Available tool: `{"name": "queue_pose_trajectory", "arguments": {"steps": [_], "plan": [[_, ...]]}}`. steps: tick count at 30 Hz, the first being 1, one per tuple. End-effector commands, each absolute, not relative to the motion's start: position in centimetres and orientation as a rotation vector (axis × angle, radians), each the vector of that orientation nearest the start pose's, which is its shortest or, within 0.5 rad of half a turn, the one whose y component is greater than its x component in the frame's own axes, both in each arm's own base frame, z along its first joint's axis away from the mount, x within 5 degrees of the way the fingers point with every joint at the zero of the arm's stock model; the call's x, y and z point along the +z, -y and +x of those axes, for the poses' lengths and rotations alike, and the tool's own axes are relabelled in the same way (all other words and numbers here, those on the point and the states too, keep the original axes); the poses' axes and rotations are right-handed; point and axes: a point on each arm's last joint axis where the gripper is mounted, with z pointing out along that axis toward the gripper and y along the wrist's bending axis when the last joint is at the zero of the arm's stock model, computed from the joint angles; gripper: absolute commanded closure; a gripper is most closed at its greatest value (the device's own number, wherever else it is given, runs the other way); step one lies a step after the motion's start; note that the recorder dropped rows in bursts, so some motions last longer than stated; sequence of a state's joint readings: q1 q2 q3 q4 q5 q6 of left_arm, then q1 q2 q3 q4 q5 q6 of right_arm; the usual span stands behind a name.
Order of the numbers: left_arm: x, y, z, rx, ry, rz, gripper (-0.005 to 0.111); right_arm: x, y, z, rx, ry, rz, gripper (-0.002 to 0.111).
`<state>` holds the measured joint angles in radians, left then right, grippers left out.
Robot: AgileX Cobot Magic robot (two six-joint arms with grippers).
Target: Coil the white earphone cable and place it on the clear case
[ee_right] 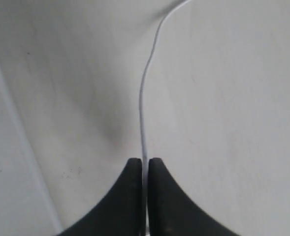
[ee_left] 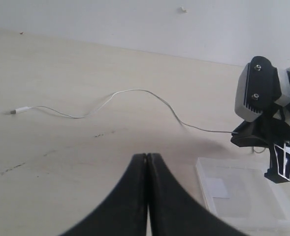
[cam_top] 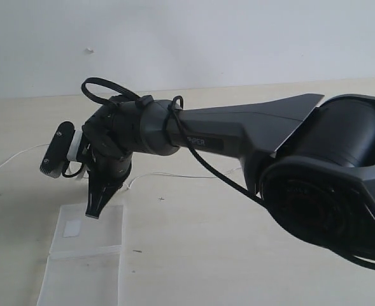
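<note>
- A pale wooden bench (cam_top: pixel 238 255) carried the white earphone cable (ee_left: pixel 135 90), which lay uncoiled in loose curves across it, its small plug (ee_left: pixel 14 112) at the far end of the line.
- The right tool (ee_right: pixel 145 161) pointed down at the bench, its two black fingers nearly together and lined up with the thin cable, not yet gripping it.
- That tool sat just beside the edge of the clear case (cam_top: pixel 104 229).
- The case lay flat and open on the bench, a whitish square label (cam_top: pixel 71 228) on one half, nothing on it.
- The left tool (ee_left: pixel 147 156) hung above the bench with its fingers together, gripping nothing, well apart from the cable.
</note>
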<state>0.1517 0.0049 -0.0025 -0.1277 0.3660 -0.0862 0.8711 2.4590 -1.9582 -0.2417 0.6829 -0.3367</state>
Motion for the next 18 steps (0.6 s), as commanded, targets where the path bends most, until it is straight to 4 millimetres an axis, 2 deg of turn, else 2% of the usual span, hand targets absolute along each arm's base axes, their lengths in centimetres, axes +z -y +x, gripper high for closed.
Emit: {"name": "queue_pose_trajectory", "arguments": {"steps": [1, 5, 9, 14, 18], "plan": [[18.1, -0.4, 5.3, -0.075, -1.819, -0.289, 0.107, 11.7, -39.4, 35.0, -0.081, -2.025, -1.639, 0.108], [18.1, -0.4, 5.3, -0.075, -1.819, -0.289, 0.107, 12.2, -39.3, 35.1, -0.122, -1.999, -1.653, 0.108], [18.1, -0.4, 5.3, -0.075, -1.819, -0.289, 0.107, 14.6, -39.1, 35.1, -0.123, -1.989, -1.609, 0.108], [18.1, -0.4, 5.3, -0.075, -1.819, -0.289, 0.107, 20.0, -38.5, 35.0, -0.097, -1.977, -1.455, 0.108], [18.1, -0.4, 5.3, -0.075, -1.819, -0.289, 0.107, 25.1, -37.7, 34.3, -0.040, -1.952, -1.329, 0.108]]}}
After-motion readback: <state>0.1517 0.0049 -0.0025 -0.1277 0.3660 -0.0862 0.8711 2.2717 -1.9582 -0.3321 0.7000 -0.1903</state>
